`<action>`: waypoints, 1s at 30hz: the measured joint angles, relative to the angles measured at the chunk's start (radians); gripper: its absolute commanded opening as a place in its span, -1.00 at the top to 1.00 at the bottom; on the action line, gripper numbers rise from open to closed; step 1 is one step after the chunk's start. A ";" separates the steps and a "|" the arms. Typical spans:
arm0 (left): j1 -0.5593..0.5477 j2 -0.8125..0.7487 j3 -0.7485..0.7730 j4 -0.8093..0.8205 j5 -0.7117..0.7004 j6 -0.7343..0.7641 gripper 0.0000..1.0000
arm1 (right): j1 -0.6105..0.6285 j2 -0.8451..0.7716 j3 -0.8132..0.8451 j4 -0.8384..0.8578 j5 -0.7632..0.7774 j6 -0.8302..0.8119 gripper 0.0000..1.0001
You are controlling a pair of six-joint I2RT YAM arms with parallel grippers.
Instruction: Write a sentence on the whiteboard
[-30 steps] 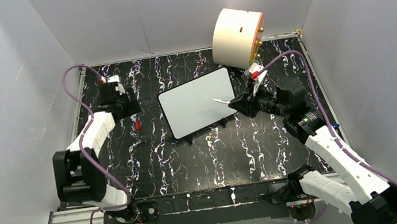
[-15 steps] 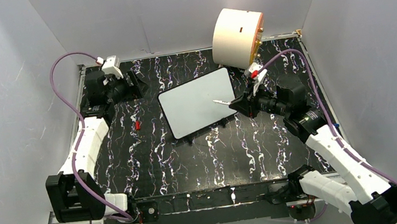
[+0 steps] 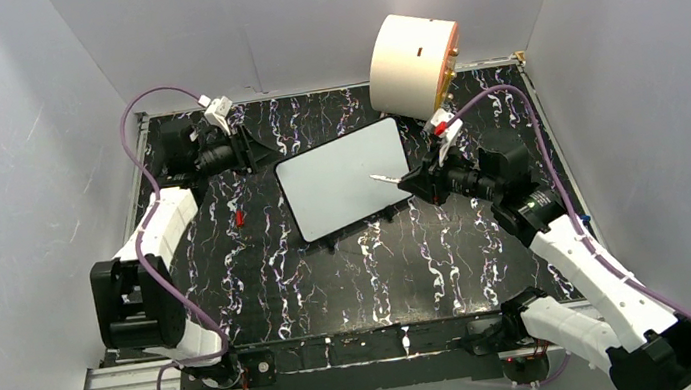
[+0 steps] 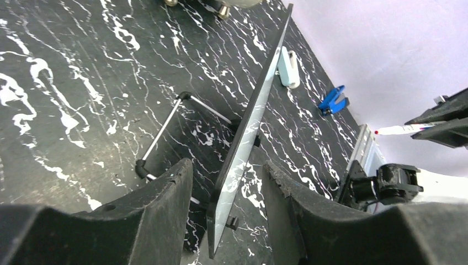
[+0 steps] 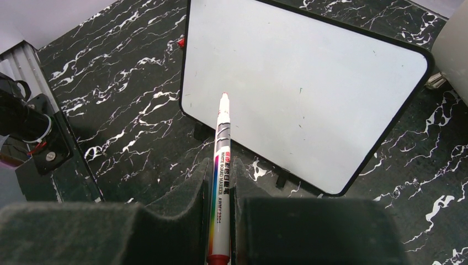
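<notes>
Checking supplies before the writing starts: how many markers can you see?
1. The marker is clamped in the right gripper, its tip pointing at the whiteboard. No other shows, though one could be hidden behind the cream cylinder at the back.

You face a robotics lab cell, plain white panels walling three sides, black marbled tabletop, left arm and right arm bolted to an aluminium rail, purple cables.
</notes>
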 measured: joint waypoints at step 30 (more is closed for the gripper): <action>-0.014 0.120 -0.029 0.060 0.272 0.038 0.97 | 0.003 0.056 0.002 0.006 -0.039 -0.001 1.00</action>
